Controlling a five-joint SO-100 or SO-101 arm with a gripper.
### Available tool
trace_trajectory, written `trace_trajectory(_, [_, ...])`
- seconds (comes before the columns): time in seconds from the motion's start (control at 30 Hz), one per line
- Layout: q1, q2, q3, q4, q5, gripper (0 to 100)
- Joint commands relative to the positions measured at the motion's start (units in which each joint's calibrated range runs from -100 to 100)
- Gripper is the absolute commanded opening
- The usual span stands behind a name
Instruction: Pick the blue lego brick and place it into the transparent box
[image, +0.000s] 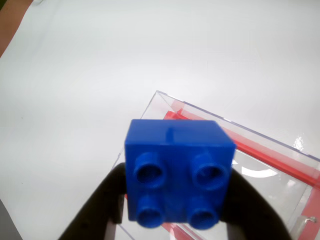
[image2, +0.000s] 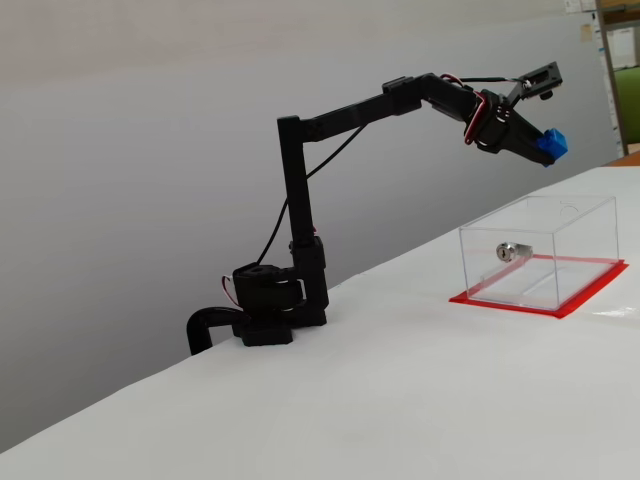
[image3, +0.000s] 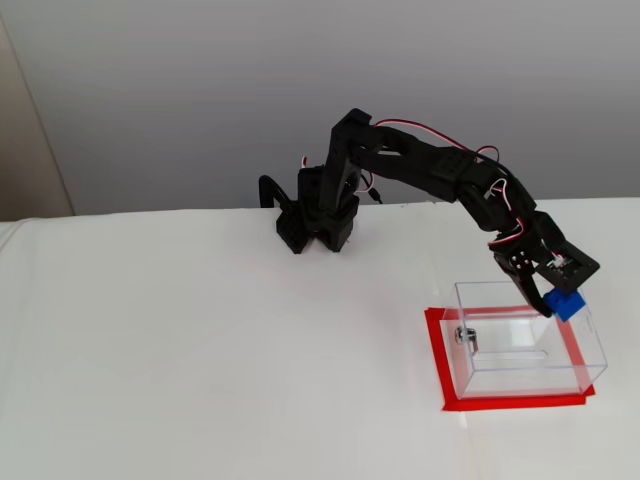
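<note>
In the wrist view the blue lego brick (image: 177, 172) fills the lower middle, studs facing the camera, with my gripper (image: 175, 215) shut on it between two black fingers. Below and behind it lies the transparent box (image: 260, 165) with its red base rim. In a fixed view the gripper (image2: 545, 145) holds the blue lego brick (image2: 552, 144) high above the transparent box (image2: 540, 262), whose silver lock (image2: 510, 251) shows on the left wall. In another fixed view the blue lego brick (image3: 566, 303) hangs over the far right corner of the transparent box (image3: 525, 345), held by the gripper (image3: 560, 300).
The arm's base (image2: 265, 310) stands at the table's back edge, well left of the box. The white table (image3: 200, 350) spreads wide around the box. A shelf edge (image2: 620, 70) shows at the far right.
</note>
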Motion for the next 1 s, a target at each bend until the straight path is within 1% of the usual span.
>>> trace_trajectory(0.0, [-0.3, -0.3, -3.3, -0.2, 0.2, 14])
trace_trajectory(0.37, [0.2, -0.3, -3.3, -0.1, 0.2, 15])
trace_trajectory(0.43, [0.3, -0.3, -3.3, -0.1, 0.3, 19])
trace_trajectory(0.53, [0.3, -0.4, -3.3, -0.1, 0.8, 30])
trace_trajectory(0.6, [0.4, -0.4, -3.3, -0.2, 0.8, 34])
trace_trajectory(0.97, [0.4, -0.4, -3.3, -0.6, 0.8, 33])
